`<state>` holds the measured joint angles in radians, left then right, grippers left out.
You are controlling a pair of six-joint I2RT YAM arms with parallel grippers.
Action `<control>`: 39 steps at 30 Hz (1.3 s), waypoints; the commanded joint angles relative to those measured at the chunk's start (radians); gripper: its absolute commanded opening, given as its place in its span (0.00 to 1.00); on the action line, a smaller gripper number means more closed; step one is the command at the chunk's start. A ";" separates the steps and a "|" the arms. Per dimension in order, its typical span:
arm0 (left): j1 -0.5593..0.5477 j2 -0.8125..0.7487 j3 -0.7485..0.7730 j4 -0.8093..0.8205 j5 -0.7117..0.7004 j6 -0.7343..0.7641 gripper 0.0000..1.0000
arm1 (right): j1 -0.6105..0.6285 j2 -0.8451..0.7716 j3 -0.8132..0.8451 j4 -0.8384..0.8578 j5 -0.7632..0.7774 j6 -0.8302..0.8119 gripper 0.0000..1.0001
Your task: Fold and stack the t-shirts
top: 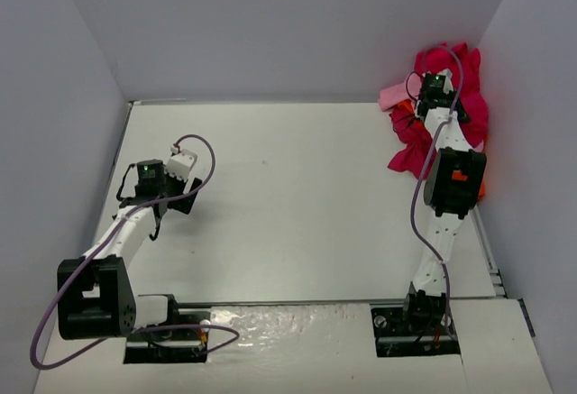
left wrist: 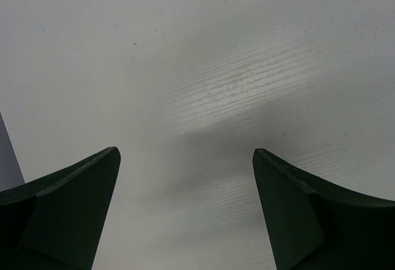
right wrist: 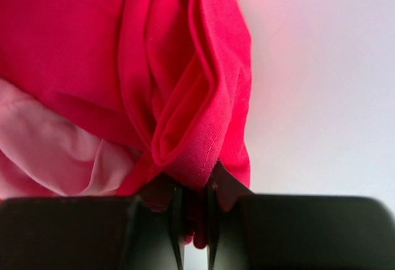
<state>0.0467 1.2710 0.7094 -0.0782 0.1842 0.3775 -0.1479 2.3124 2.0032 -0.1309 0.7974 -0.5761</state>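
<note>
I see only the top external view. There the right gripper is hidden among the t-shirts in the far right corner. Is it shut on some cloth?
Observer: Yes. In the right wrist view the right gripper is shut on a fold of the crimson-red t-shirt.
Operator: Is another shirt caught with it?
Observer: No. The light pink t-shirt lies left of the pinched fold, outside the jaws.
Operator: Does the left gripper hold something?
Observer: No. In the left wrist view the left gripper is open, and only the table shows between its jaws.
</note>
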 commanded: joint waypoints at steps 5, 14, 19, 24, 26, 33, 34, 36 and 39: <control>-0.012 0.015 0.062 0.038 0.009 -0.017 0.87 | 0.009 -0.191 -0.054 0.107 -0.004 0.011 0.00; -0.022 0.030 0.081 0.049 -0.032 -0.043 0.87 | 0.085 -0.682 -0.305 0.317 -0.584 0.242 0.00; -0.032 0.033 0.097 0.036 -0.041 -0.052 0.86 | 0.184 -0.743 -0.304 0.093 -1.120 0.291 0.02; -0.035 0.014 0.097 0.025 -0.045 -0.066 0.87 | 0.292 -0.760 -0.382 -0.044 -1.409 0.279 0.02; -0.036 -0.001 0.084 0.026 -0.045 -0.062 0.86 | 0.353 -0.772 -0.396 -0.148 -1.518 0.180 0.05; -0.036 -0.022 0.050 0.034 -0.056 -0.048 0.87 | 0.432 -0.897 -0.465 -0.398 -1.639 -0.035 0.25; -0.036 -0.017 0.053 0.035 -0.053 -0.049 0.87 | 0.432 -0.904 -0.485 -0.401 -1.600 -0.039 0.60; -0.036 -0.006 0.062 0.031 -0.051 -0.056 0.87 | 0.433 -0.905 -0.501 -0.405 -1.493 -0.038 1.00; -0.036 0.014 0.078 0.036 -0.042 -0.074 0.87 | 0.436 -0.887 -0.557 -0.419 -1.336 -0.051 1.00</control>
<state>0.0147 1.2890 0.7513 -0.0777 0.1379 0.3278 0.2932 1.4674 1.4898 -0.5369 -0.6852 -0.5717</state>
